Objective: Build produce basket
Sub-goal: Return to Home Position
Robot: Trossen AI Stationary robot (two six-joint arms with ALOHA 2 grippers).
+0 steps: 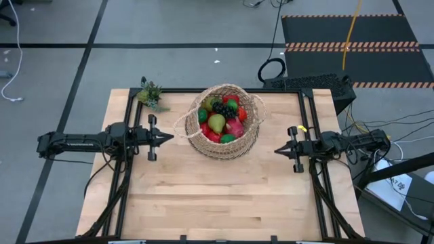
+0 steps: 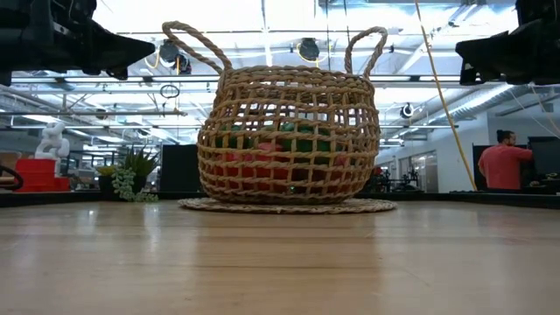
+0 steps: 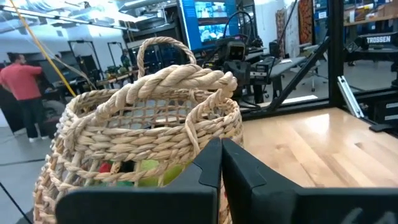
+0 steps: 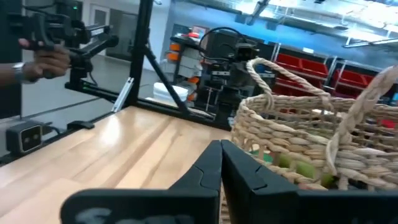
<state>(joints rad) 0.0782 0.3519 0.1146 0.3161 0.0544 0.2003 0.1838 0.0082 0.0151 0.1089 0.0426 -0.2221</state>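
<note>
One readable word: a brand name on the rig.
In the left wrist view, white capitals spelling "TROSSEN" stand on a dark crossbar [image 3: 378, 39] beyond the worktop [image 3: 323, 143], just beside a black upright post [image 3: 336, 50]. The blue monitor [image 3: 208, 17] farther back shows figures too small to read. In the high view, the white sheet [image 1: 399, 184] on the dark stand beside the table carries dark print that cannot be made out.
</note>
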